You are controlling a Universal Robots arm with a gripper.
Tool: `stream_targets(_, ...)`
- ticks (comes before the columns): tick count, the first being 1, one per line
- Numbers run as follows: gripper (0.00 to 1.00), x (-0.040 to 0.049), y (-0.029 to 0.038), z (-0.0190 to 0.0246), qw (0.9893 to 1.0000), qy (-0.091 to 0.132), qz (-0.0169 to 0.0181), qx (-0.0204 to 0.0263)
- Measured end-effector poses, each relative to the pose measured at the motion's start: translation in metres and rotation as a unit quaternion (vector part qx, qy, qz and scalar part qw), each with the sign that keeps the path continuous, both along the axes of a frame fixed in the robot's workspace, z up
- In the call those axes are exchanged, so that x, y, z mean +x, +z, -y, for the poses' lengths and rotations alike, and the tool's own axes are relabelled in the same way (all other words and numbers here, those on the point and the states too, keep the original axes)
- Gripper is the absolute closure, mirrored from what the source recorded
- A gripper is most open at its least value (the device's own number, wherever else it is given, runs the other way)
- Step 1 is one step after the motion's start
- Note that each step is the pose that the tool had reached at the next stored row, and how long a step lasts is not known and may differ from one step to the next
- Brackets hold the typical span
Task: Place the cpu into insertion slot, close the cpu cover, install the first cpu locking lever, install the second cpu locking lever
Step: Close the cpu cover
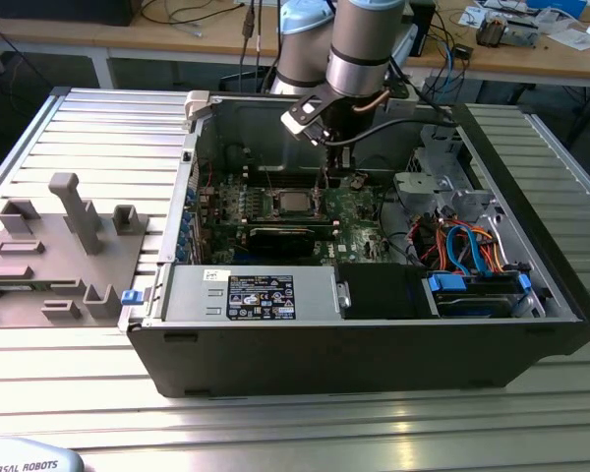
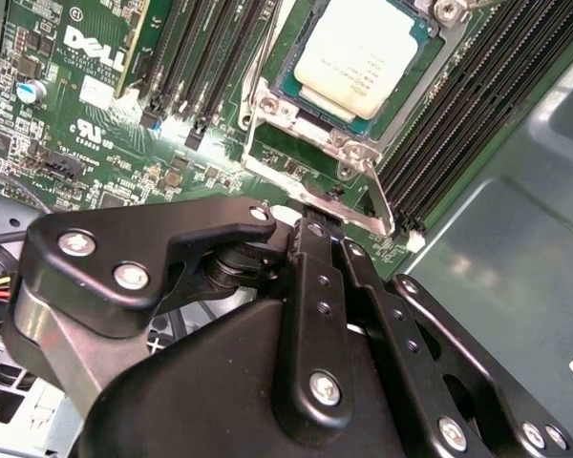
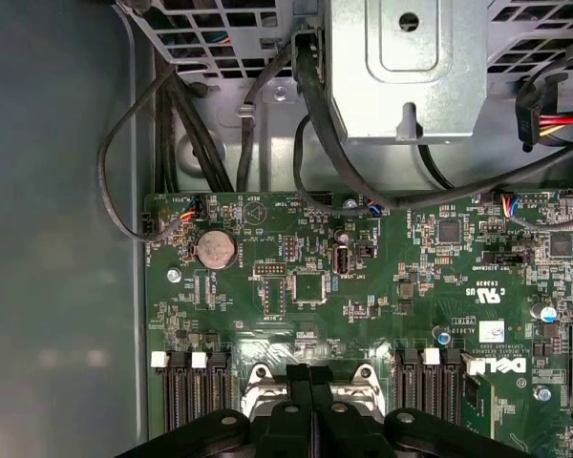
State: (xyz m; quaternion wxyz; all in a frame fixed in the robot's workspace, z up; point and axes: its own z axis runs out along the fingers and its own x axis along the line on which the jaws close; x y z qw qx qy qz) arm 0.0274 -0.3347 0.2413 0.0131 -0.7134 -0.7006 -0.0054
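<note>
Closed black fingers (image 2: pixel 317 277) touch the tilted cpu cover (image 2: pixel 277 176) at its edge; the cpu (image 2: pixel 358 52) sits in its socket.

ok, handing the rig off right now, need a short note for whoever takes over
Pincer: fingers together, tips at the near edge of the cpu cover. Unclear whether they nip it.
Cpu: seated in its socket on the motherboard.
Done: cpu placed; cover not yet lowered around it.
Left: closing the cover, then both locking levers. I cannot tell that either is latched.
</note>
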Motion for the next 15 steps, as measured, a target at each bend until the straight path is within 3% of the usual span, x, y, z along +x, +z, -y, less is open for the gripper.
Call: stream_targets(15, 0.89, -0.0099, 0.0000, 0.0000, 1.0000, 0.000, 0.0000, 0.0000)
